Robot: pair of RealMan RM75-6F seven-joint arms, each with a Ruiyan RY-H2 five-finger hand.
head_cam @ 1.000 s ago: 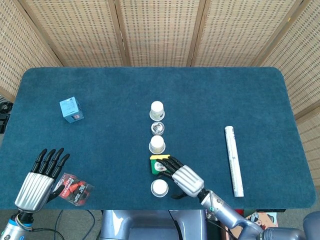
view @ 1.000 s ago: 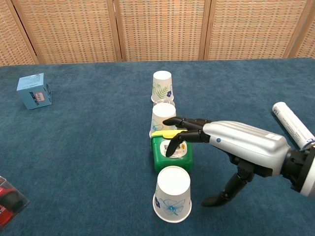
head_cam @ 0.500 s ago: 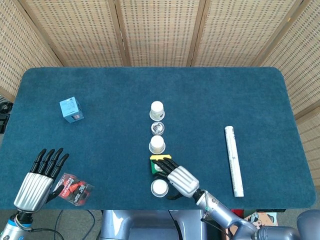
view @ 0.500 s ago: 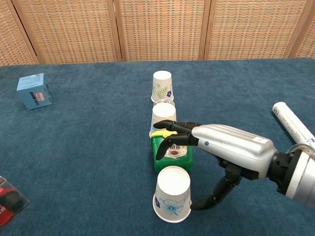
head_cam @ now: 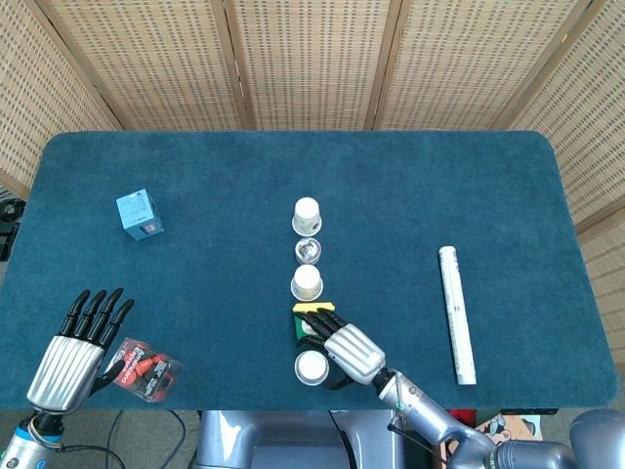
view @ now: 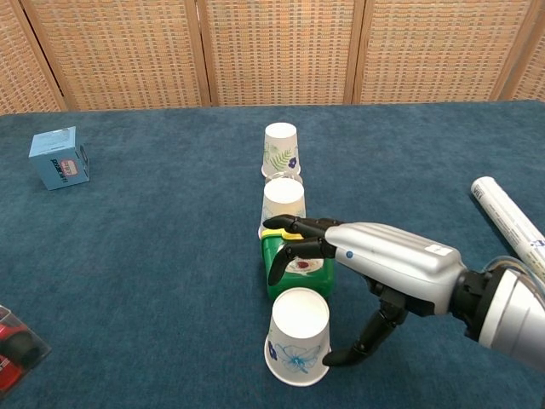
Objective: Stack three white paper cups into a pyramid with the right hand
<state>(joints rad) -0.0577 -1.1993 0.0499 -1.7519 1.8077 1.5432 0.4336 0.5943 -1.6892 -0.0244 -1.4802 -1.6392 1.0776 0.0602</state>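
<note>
Each robot hand (view: 387, 268) has a ribbed silver back, black fingers (view: 289, 251) and a grey wrist.

Table (head_cam: 469, 186): centre row, far to near: far cup (view: 281, 147), small glass (head_cam: 309, 250), middle cup (view: 283, 204), box (view: 294, 271), near cup (view: 298, 336). Right hand (view: 375, 260) over box, thumb beside near cup. Tube (head_cam: 456, 313) right. Carton (head_cam: 139, 213) far left. Left hand (head_cam: 78, 347) near-left corner, packet (head_cam: 146, 370) beside it.

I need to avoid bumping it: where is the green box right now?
In the chest view the green box sits mid-table between two paper cups, under the right hand's fingers.
</note>
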